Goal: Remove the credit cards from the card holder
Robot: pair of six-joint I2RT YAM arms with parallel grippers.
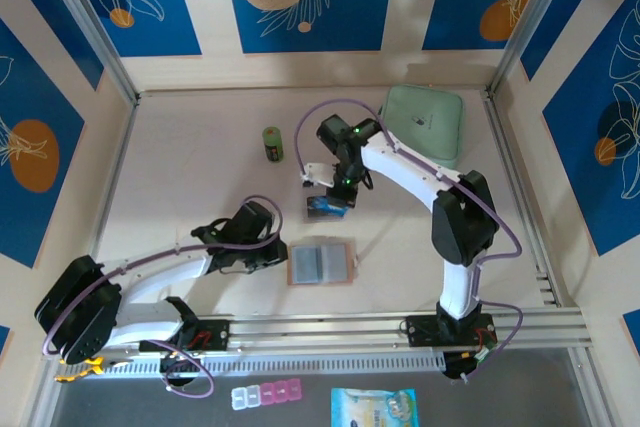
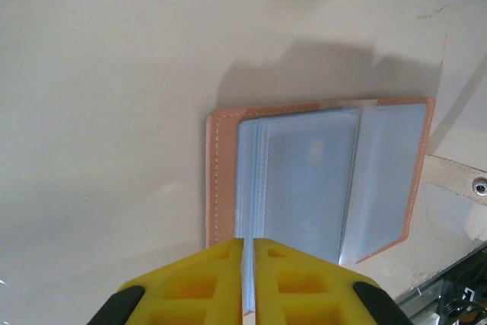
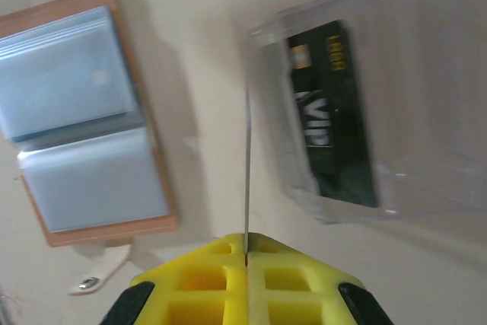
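Top view: the card holder [image 1: 322, 262] lies open and flat on the table [image 1: 200, 177], near the front edge and between the two arms. The left gripper [image 1: 280, 255] is at its left border. The right gripper [image 1: 335, 197] is just beyond it, over a small dark blue item; this view does not show whether that item is held or lying on the table. A mint-green pouch [image 1: 425, 122] lies at the far right. A small green cylinder [image 1: 272, 143] stands apart at centre left. Left wrist view: the left gripper [image 2: 245, 243] has its jaws slightly open over the near edge of the card holder [image 2: 221, 180]. The gap between them lines up with the stacked clear pockets [image 2: 304, 180]. A pale card face with a small mark shows through the top pocket, and the snap tab [image 2: 456, 176] lies flat to one side. Right wrist view: the right gripper [image 3: 246, 240] is clamped on a credit card [image 3: 247, 173], seen edge-on as a thin upright line clear of the table. Beside it lies a clear plastic case [image 3: 426, 74] with a dark VIP card [image 3: 335, 119] inside. The card holder [image 3: 144, 104] lies on the other side of the held card, not touching it, with both pocket panels facing up. How many cards are in the pockets cannot be told.
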